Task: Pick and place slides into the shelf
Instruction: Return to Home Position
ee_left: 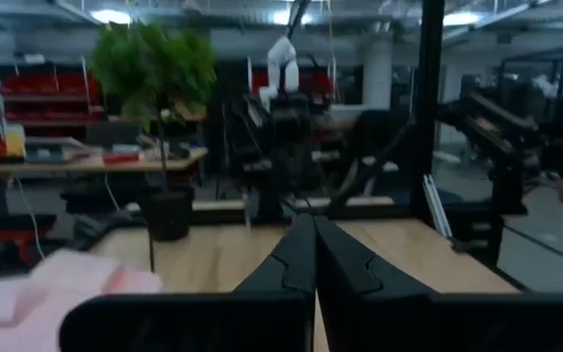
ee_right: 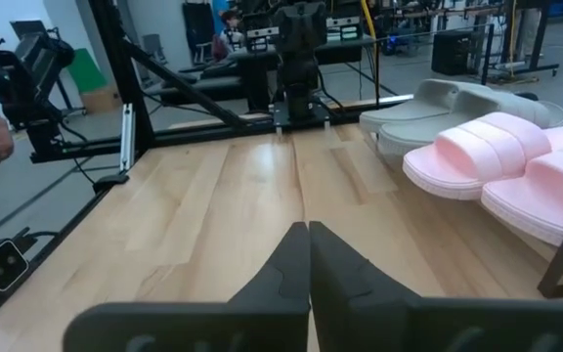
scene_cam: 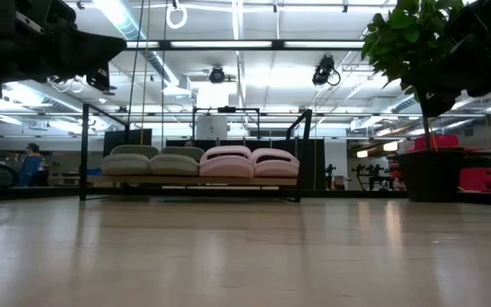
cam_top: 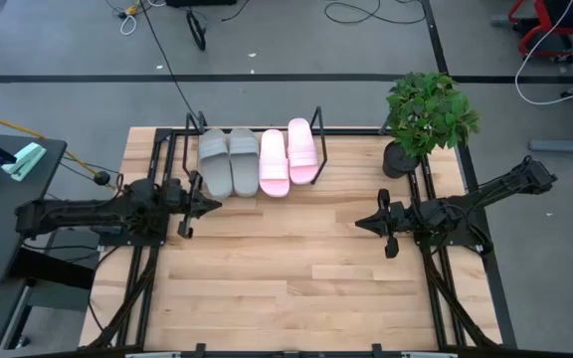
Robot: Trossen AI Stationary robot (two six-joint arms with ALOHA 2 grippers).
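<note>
The left gripper point(cam_top: 207, 204) is seen with its 2 dark fingers point(ee_left: 286, 269) pressed together and nothing held, poised over the left side of the table point(cam_top: 286, 283), just in front of the shelf point(scene_cam: 84, 145). The right gripper point(cam_top: 364, 221) is likewise closed and empty, facing it from the right side.

With both clear of the load, the return to rest is judged best made by drawing each arm back along its own side, kept away from the shelf's metal ends (the left arm is the nearer). The potted plant point(cam_top: 428, 111) beside the right arm should be given room.

All 4 slides point(cam_top: 247, 159) are found side by side on the shelf at the table's far edge, the grey pair point(cam_top: 217, 164) left and the pink pair point(cam_top: 275, 164) right. They appear to be soft matte foam with wide rounded straps; the shelf is a wooden board on a black metal frame with 2 upright ends
</note>
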